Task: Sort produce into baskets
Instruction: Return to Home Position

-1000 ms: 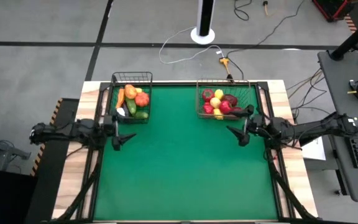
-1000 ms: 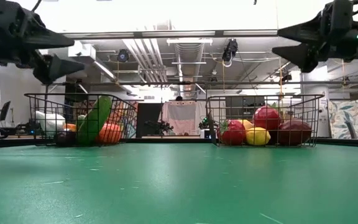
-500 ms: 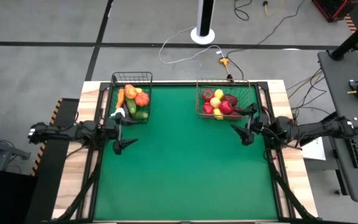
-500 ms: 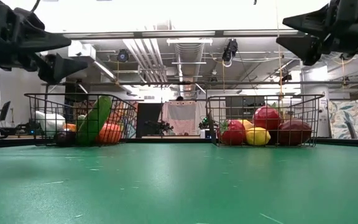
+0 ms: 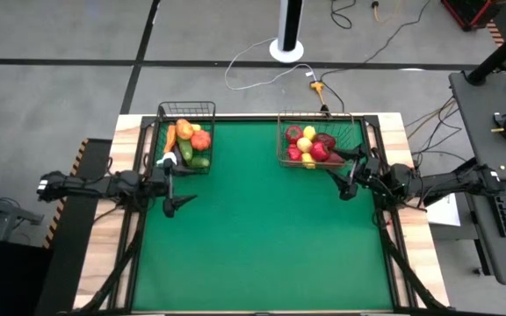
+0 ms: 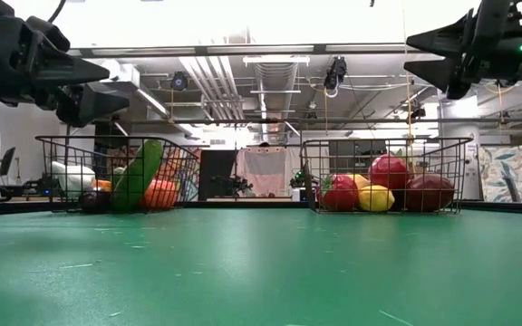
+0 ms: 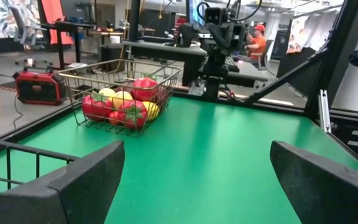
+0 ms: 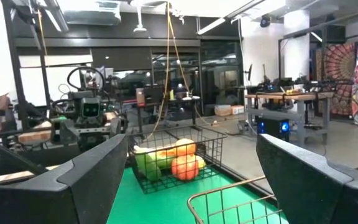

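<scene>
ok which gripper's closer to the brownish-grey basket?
Right. The right gripper hangs open just off the brownish-grey basket, at its edge. The left gripper is across the table, beside the black basket.

Produce (image 5: 200, 139) is heaped in the left basket (image 5: 186, 104) and right basket (image 5: 316, 114); lower pieces hidden, some kinds can be told from above. Low view: left gripper (image 6: 123, 81) and right gripper (image 6: 427, 65) cut by edges. Left wrist view: left basket cut off.
</scene>
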